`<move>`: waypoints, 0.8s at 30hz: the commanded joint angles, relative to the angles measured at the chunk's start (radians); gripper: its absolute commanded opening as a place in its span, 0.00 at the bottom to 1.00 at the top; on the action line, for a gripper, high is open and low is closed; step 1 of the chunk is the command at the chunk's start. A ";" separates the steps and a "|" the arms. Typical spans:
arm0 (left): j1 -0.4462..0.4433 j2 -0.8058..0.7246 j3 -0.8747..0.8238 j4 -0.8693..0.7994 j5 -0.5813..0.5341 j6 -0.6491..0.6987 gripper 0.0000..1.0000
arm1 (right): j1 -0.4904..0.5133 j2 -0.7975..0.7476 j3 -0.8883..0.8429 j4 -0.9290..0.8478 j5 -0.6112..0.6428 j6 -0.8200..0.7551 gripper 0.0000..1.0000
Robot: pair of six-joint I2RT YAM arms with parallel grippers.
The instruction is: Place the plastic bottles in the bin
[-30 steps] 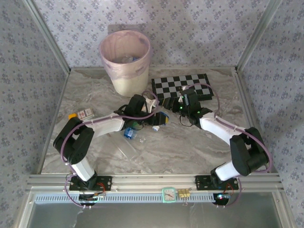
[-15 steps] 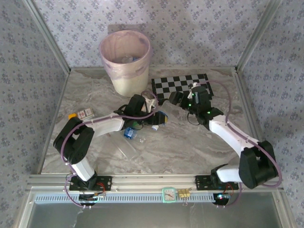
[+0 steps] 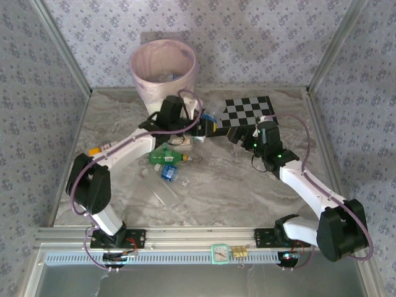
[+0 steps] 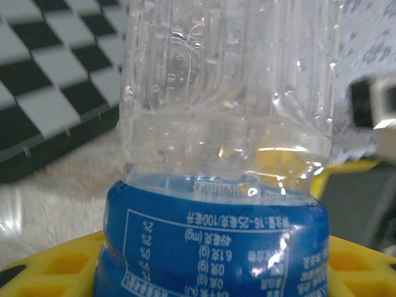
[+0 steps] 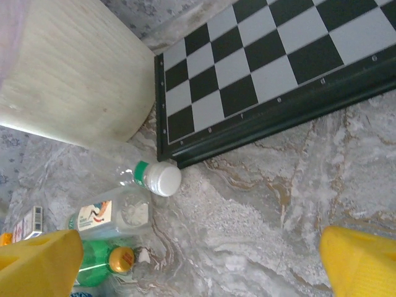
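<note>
Clear blue-labelled bottle [image 4: 229, 124] is clamped in the left end effector [image 3: 200, 124] right beside the bin [image 3: 143, 93], right end effector [image 5: 198, 260] gaping empty, a few already inside by the look, several bottles [image 3: 167, 156] left on the worktop [image 3: 247, 185].

Top external looks down on the whole table [image 3: 235, 185]; the 2 wrist cameras sit low, close, sharing the chessboard [image 5: 260, 68].
</note>
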 commanded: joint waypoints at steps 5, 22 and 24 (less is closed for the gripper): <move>0.114 0.000 0.314 -0.195 -0.093 0.176 0.50 | 0.017 -0.040 -0.026 -0.009 0.004 0.016 1.00; 0.341 0.339 0.997 -0.534 -0.345 0.248 0.50 | 0.024 -0.107 -0.075 -0.036 0.029 0.010 1.00; 0.346 0.392 1.079 -0.577 -0.346 0.247 0.50 | 0.023 -0.119 -0.077 -0.047 0.038 0.005 1.00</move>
